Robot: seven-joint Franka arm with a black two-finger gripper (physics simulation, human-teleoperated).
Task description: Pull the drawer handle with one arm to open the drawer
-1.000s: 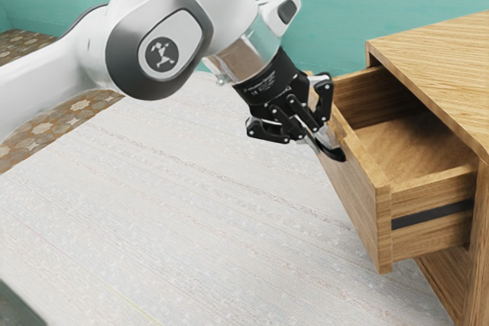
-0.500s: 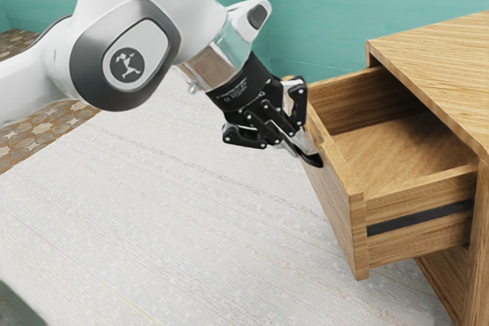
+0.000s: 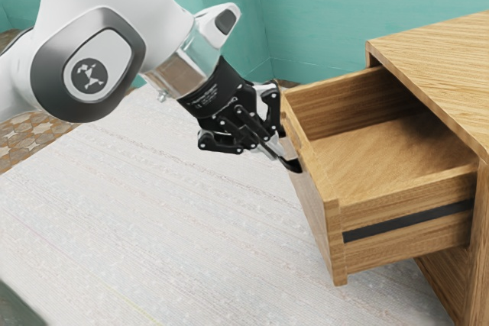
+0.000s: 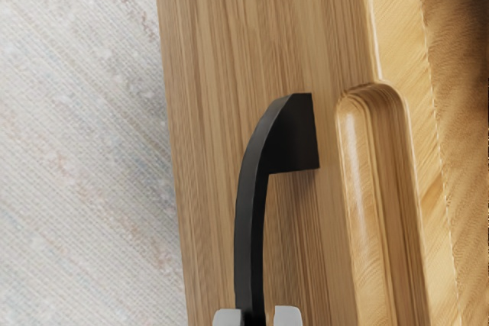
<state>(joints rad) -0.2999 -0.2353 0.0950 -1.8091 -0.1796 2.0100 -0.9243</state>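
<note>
1. The black fingers are clamped on the black handle. In the wrist view, two pale fingertips sit on either side of the curved handle, where it stands off the drawer front.
2. The drawer starts right at the fingers and runs away from them, pulled well out of its opening. Its bare wooden floor is open to view. A dark strip runs along the outer side wall, on the far side of the front panel from the fingers.
3. Below the fingers lies a woven rug on the floor, pale grey with fine ribbed lines running across it. The same speckled weave shows beside the drawer front in the wrist view.
4. Beyond the drawer, away from the fingers, stands the oak-coloured cabinet, with its flat top above the opening.
5. Behind the arm, well apart from the fingers, is a strip of brown floor tiles with a pale star-like pattern.
6. Plain teal walls close the room behind everything and meet in a corner above the fingers.
7. A grey disc on the arm's big joint carries a white emblem with no letters. A line of small white print on the black hand body, just behind the fingers, is too small to read.
</note>
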